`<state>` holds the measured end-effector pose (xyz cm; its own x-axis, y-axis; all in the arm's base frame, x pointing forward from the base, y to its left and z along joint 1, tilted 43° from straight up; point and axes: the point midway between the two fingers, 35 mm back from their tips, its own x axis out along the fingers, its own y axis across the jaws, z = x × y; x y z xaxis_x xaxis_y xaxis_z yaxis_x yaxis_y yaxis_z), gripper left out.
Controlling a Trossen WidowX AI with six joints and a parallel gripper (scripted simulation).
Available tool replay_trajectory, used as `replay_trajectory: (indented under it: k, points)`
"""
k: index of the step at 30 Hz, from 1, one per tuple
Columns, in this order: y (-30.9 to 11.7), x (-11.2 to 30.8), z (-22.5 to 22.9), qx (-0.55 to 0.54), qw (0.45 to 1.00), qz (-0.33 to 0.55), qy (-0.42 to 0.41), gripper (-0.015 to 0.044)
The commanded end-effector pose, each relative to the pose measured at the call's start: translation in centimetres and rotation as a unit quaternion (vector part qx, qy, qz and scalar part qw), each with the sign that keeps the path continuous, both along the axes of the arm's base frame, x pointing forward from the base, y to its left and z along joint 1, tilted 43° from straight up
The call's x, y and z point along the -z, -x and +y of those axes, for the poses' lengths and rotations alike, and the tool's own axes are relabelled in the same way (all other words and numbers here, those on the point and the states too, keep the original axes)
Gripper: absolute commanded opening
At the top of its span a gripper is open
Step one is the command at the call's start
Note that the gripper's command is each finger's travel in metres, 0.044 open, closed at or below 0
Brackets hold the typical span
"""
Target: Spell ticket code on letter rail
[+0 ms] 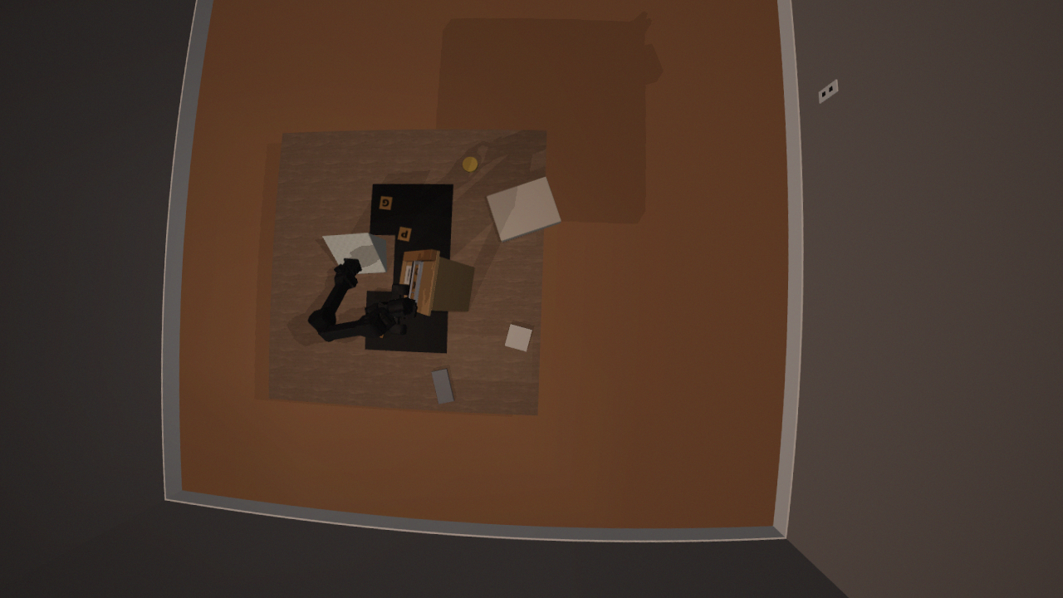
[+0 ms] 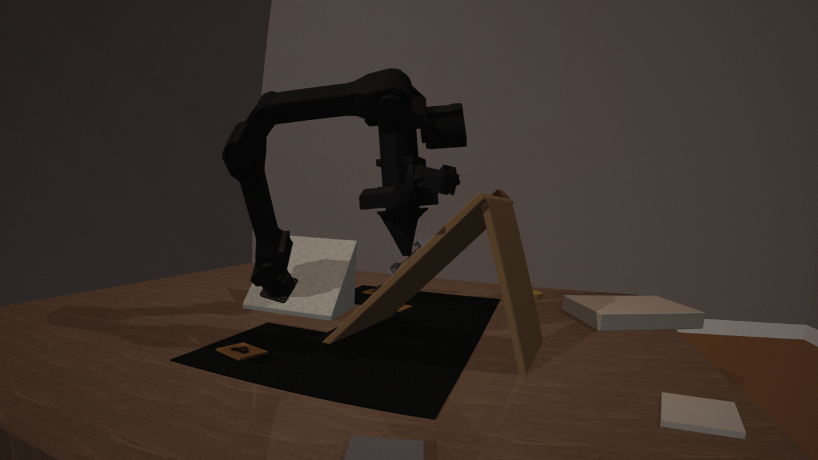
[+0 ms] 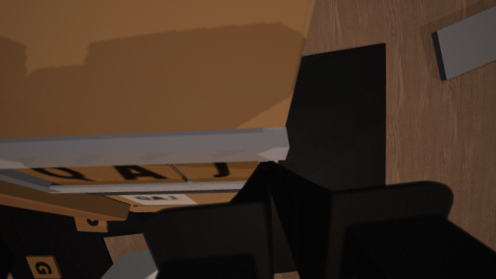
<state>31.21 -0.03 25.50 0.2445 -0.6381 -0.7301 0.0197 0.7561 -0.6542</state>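
The board (image 1: 429, 288) (image 2: 425, 266) (image 3: 155, 85) stands tilted. Its rail (image 3: 155, 146) holds the Q tile (image 3: 63, 173), the A tile (image 3: 141, 173) and the J tile (image 3: 222, 170), reading Q A J in the wrist view. A thin pale line shows between A and J; Q and A look close together. The ticket (image 3: 187, 200) below reads QAJ. My gripper (image 2: 406, 253) (image 3: 266, 167) is shut and empty, its tips at the rail's open end beside the J tile. Whether they touch the tile is hidden.
On the black mat (image 1: 423, 338) (image 2: 365, 383) (image 3: 341, 116) lie a G tile (image 1: 385, 203) (image 3: 43, 267), a P tile (image 1: 404, 234) (image 3: 92, 225) and another tile (image 2: 241, 350). A pale wedge (image 1: 356, 249) (image 2: 320, 274) stands by the arm base. A large pale box (image 1: 524, 209) (image 2: 634, 312) lies behind.
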Motion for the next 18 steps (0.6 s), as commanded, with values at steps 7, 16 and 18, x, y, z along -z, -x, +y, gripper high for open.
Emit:
replay_trajectory:
  k: [7, 16, 18]
  points:
    - [-0.01, 0.34, 0.31, 0.003, 1.000, 0.001, -0.002, 0.0000]
    - [-0.05, 0.54, 0.53, 0.004, 1.000, 0.001, -0.002, 0.0000]
    - [-0.05, 0.59, 0.58, 0.004, 1.000, 0.002, -0.002, 0.0000]
